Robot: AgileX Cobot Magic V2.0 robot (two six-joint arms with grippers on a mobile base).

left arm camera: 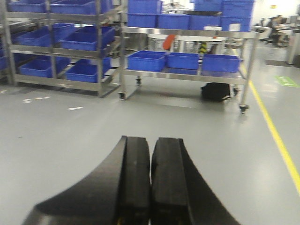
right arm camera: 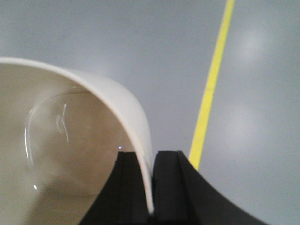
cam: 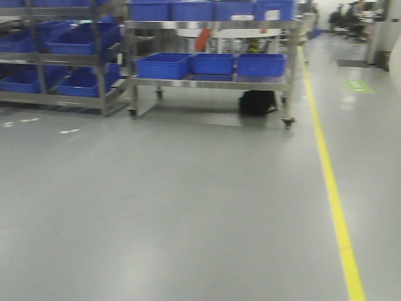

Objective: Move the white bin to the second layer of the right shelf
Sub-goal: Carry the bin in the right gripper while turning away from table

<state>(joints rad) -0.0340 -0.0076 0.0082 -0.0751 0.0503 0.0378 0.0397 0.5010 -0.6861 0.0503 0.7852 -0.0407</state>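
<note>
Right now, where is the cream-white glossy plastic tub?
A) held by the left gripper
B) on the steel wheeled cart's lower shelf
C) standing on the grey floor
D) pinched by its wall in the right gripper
D: the right wrist view shows the wall of the cream-white glossy plastic tub clamped in the right gripper, while the left gripper is shut on nothing.

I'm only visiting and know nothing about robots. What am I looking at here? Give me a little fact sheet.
Place: grey floor with a yellow line
Right gripper: shut on the wall of the white bin
Left gripper: shut, holding nothing
Bin contents: looks empty
Ahead: wheeled cart and rack, both holding blue crates
Under the cart: black bag
</note>
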